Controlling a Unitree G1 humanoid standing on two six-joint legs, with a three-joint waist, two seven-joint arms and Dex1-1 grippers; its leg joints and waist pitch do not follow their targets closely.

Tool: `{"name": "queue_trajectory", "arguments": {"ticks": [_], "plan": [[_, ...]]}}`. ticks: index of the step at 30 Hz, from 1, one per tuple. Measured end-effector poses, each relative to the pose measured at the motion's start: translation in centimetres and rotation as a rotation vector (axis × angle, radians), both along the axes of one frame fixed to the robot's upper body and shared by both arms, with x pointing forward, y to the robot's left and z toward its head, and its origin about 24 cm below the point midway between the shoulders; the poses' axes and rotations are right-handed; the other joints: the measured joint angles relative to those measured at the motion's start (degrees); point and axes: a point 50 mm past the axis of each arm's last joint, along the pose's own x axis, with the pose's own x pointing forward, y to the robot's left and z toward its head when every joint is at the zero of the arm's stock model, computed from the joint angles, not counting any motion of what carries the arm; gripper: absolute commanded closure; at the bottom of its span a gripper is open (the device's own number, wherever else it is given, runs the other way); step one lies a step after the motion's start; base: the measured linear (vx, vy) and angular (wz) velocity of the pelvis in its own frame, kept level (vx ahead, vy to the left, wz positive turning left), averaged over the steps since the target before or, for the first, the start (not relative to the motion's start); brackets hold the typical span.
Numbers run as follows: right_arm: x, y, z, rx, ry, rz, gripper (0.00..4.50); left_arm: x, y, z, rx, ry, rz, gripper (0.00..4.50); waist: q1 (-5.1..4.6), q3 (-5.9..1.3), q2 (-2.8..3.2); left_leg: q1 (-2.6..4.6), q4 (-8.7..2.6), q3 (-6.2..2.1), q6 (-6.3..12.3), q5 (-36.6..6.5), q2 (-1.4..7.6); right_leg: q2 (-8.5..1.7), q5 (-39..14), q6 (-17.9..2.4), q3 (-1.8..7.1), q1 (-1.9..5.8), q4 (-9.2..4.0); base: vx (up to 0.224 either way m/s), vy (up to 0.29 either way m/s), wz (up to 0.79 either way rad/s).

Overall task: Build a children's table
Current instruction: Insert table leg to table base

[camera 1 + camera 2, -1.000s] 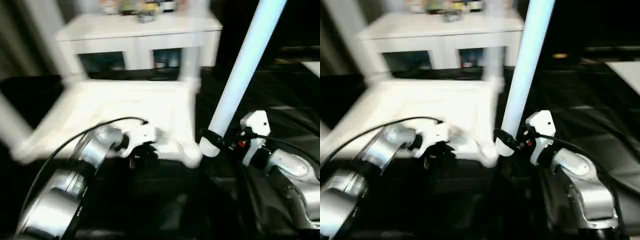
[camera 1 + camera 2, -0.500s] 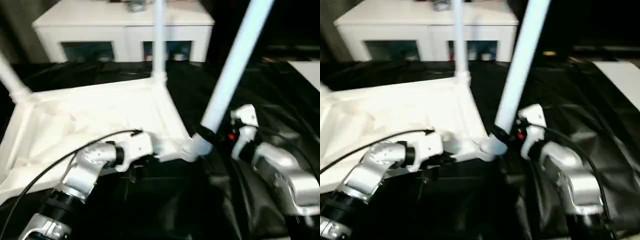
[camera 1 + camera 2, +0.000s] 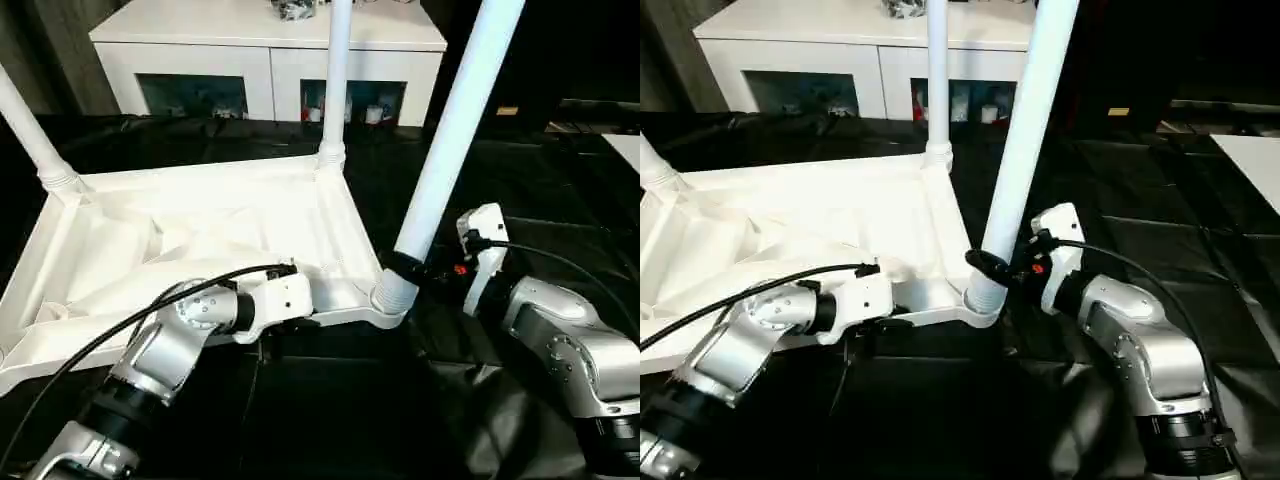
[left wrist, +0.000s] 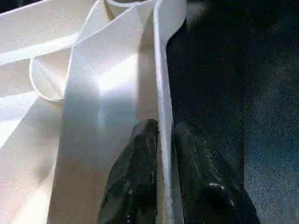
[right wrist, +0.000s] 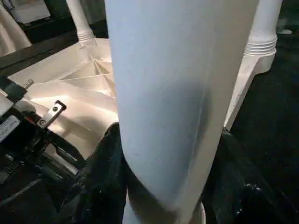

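The children's table top lies upside down, ribbed underside up. One leg stands in its far right corner and another leg in its far left corner. A third leg leans up from the near right corner socket. My right gripper is shut on this leg just above the socket, a black finger on each side. My left gripper is at the near rim, and its fingers pinch the thin rim wall between them.
A white cabinet with glass doors stands behind the table top. Black cloth covers the ground all around. A white sheet edge lies at the far right. My left arm's cable arcs over the near rim.
The camera has swung and steadied. The leg's lower end, beside the near right corner a second ago, now sits on that corner's socket. Both grippers keep their holds.
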Motion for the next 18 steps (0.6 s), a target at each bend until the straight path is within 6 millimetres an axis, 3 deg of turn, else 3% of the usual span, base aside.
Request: {"name": "queue_trajectory", "arguments": {"ticks": [12,18], "plan": [[-0.02,-0.21,0.25,0.006,-0.011,0.016,2.66,0.59,-0.52,-0.19,-0.055,0.042,-0.015,4.46,0.48,-0.02,0.05,0.0,0.06,0.14,0.0,0.0,0.0,-0.08,0.1,0.0,0.03,0.06,0.0,0.0,0.0,0.0],[0.1,-0.45,0.45,-0.007,-0.017,0.016,2.66,0.54,-0.36,-0.14,-0.046,0.065,-0.042,4.46,0.53,-0.03,0.06,0.0,0.06,0.15,0.0,0.0,0.03,-0.08,0.2,0.0,-0.01,0.06,0.03,0.0,0.0,0.0]]}}
